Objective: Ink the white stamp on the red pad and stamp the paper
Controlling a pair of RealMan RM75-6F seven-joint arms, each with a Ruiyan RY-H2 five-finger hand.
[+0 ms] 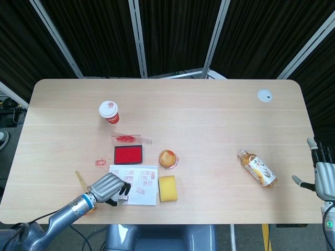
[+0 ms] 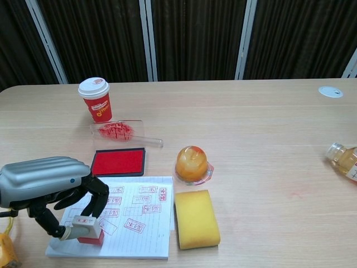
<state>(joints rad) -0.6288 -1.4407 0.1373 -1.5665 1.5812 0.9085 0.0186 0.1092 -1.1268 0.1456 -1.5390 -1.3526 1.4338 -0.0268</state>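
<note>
White stamp is gripped by the left hand and seemingly pressed onto the paper, just in front of the red pad; the right hand's fingers are spread, holding nothing.

The left robot hand sits at the counter's 7 o'clock, back up, dark fingers curled down and pinching the stamp. The right robot hand hangs at 4 o'clock, fingers spread, holding nothing.
</note>
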